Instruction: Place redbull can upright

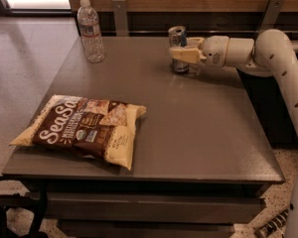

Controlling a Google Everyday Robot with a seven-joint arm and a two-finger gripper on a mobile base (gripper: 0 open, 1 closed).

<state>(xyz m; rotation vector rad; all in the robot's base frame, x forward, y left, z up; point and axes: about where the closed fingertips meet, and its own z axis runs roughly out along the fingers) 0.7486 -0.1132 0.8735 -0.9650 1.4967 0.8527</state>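
The redbull can (178,37) stands upright, or nearly so, at the far right of the grey table (198,128), its silver top showing. My gripper (181,55) reaches in from the right on the white arm, and its cream fingers (183,54) lie across the can's middle, hiding much of its body. The can's base is at the tabletop.
A clear plastic water bottle (91,30) stands upright at the table's far left corner. A brown and cream SeaSalt chip bag (82,129) lies flat at the front left. A wooden wall with metal brackets runs behind the table.
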